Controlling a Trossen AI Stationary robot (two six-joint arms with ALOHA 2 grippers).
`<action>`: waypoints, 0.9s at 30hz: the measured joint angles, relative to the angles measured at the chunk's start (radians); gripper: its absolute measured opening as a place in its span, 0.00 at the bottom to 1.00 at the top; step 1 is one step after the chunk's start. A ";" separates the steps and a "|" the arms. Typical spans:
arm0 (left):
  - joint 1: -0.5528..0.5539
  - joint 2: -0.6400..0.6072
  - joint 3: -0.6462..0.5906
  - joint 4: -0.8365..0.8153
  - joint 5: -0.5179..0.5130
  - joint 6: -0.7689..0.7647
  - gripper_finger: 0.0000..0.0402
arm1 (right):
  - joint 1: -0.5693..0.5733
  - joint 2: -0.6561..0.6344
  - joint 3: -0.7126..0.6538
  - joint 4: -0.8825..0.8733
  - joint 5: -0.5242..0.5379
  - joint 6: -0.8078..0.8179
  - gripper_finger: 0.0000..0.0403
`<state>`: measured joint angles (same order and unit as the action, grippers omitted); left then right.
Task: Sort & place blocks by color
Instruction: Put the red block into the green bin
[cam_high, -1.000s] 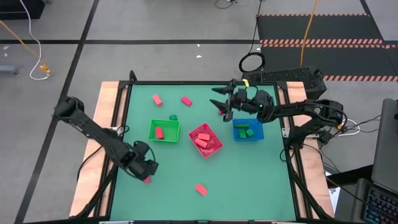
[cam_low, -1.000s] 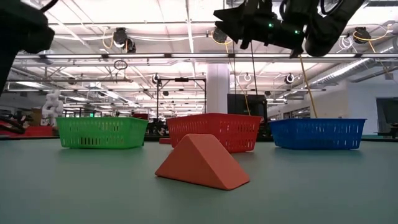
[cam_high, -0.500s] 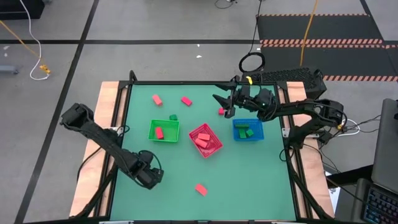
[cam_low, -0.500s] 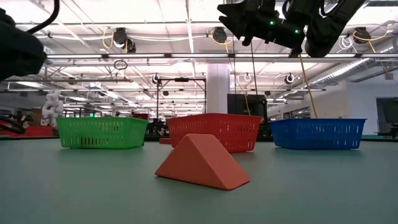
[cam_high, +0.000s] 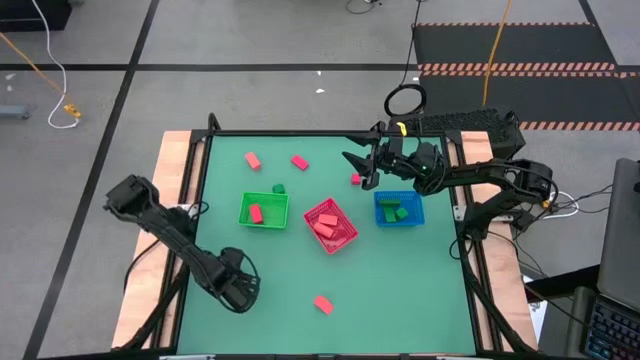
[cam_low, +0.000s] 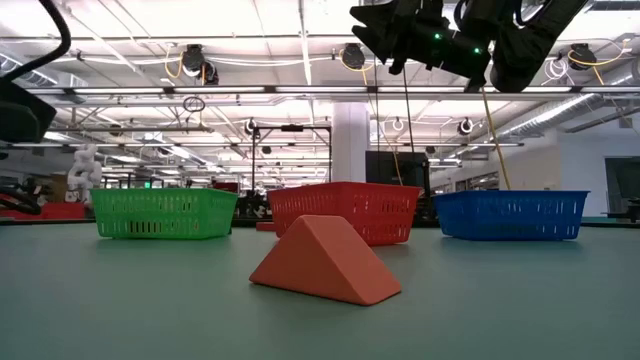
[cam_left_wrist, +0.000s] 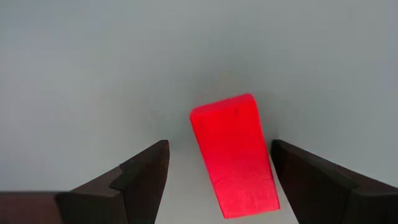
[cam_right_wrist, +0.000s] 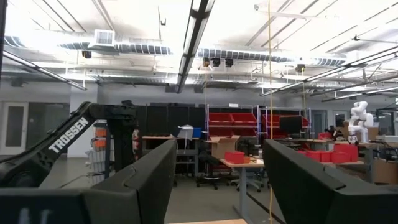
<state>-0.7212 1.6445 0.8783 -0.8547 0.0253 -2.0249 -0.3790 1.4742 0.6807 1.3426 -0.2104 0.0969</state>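
Left wrist view: left hand (cam_left_wrist: 217, 180) spread apart around small red bar block (cam_left_wrist: 234, 154) on green desk (cam_left_wrist: 93, 74); right hand (cam_high: 357, 165) parted, raised beside blue mesh basket (cam_high: 399, 210).

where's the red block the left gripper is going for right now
In the left wrist view the red block lies on the table between the open fingers of the left gripper. The high view puts that gripper at the table's near-left corner.
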 joint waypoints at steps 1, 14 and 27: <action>0.001 0.006 0.001 0.000 -0.001 0.007 0.71 | 0.000 0.000 0.000 0.000 0.000 0.000 0.58; 0.035 -0.010 -0.002 -0.009 -0.003 0.168 0.31 | 0.001 0.000 0.000 -0.007 -0.001 -0.003 0.58; 0.343 -0.302 0.126 -0.386 -0.332 0.582 0.31 | -0.001 0.000 0.000 0.024 0.002 -0.012 0.58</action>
<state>-0.3779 1.3428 1.0040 -1.2410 -0.3063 -1.4434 -0.3798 1.4742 0.6807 1.3665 -0.2081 0.0853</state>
